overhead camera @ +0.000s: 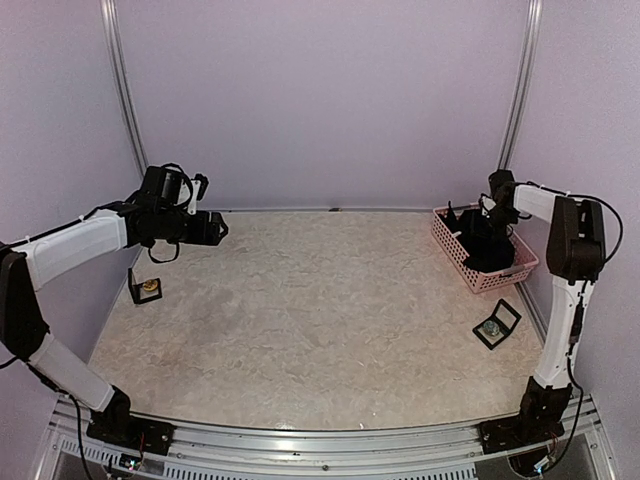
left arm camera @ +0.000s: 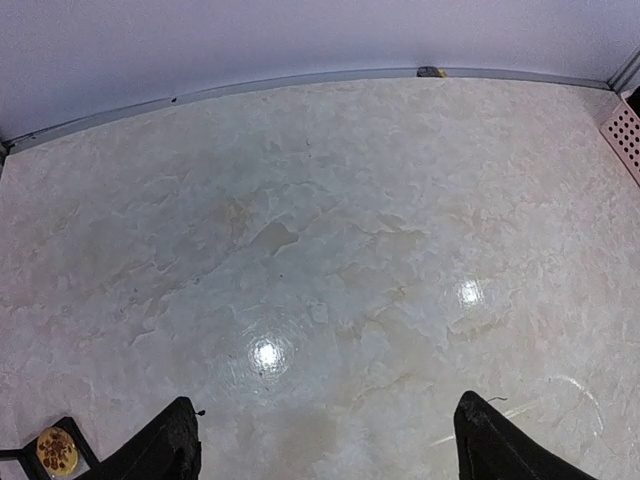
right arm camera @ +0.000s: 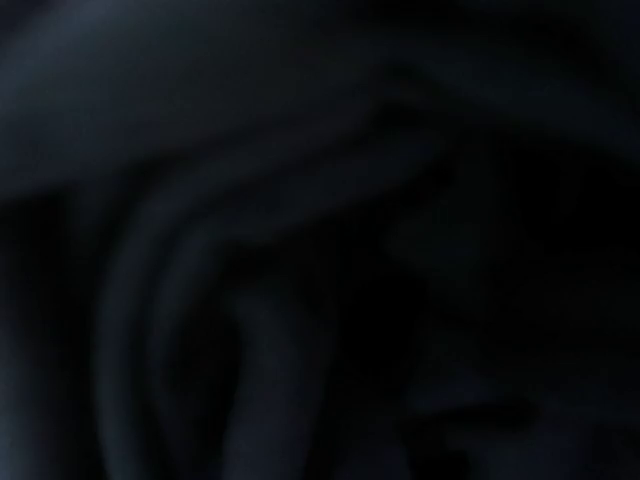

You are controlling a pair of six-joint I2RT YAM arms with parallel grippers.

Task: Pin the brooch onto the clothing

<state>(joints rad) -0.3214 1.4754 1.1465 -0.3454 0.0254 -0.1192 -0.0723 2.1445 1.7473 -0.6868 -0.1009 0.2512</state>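
The black clothing [overhead camera: 492,256] lies bunched in a pink basket [overhead camera: 452,246] at the back right. My right gripper [overhead camera: 477,230] reaches down into it. The right wrist view shows only dark folds of clothing [right arm camera: 250,200] pressed close, and the fingers are hidden in them. A gold brooch [overhead camera: 149,287] sits in an open black box at the left, also in the left wrist view's bottom corner as brooch [left arm camera: 57,450]. A second brooch [overhead camera: 491,326] lies in an open box at the right. My left gripper [overhead camera: 218,228] hovers above the left side, open and empty, as the left gripper [left arm camera: 325,410] shows.
The marbled tabletop [overhead camera: 320,300] stretches between the two brooch boxes. Lilac walls close the back and sides, with a metal rail [left arm camera: 300,82] along the far edge. The basket's corner [left arm camera: 625,130] shows at the right of the left wrist view.
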